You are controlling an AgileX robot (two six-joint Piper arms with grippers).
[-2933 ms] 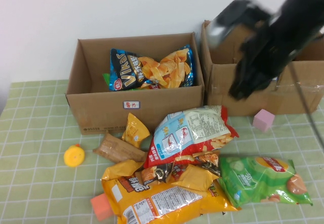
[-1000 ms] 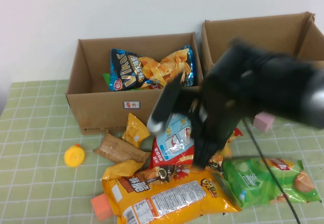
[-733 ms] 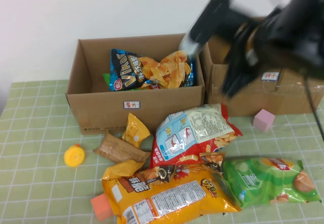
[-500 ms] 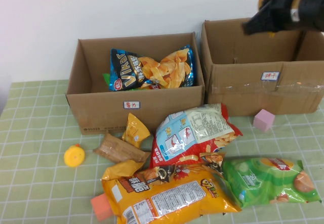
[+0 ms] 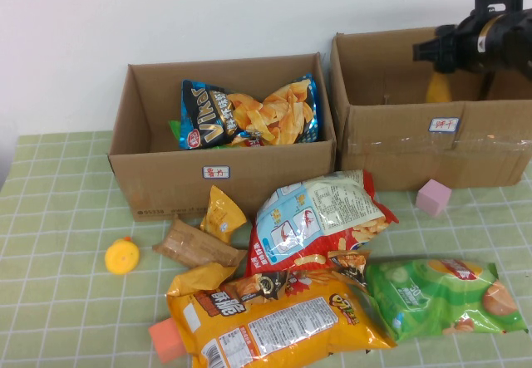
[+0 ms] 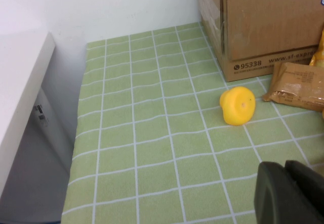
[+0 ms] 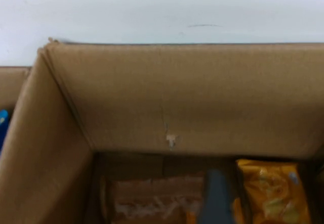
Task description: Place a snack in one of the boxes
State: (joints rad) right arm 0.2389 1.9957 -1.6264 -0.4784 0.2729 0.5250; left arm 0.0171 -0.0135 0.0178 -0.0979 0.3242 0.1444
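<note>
While the right hand (image 5: 438,76) grips a small yellow snack (image 5: 438,88) above the right box (image 5: 432,144), lower well inside before releasing; the left hand (image 6: 291,193) waits low over the bench (image 6: 152,133), its opening hidden.

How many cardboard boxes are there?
2. The left box sits toward the table's back with chip bags inside; the right box stands beside it, under the right gripper. The left gripper waits near the yellow toy.

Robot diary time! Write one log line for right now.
right gripper: over right box, holding yellow snack | left gripper: parked near yellow toy
</note>
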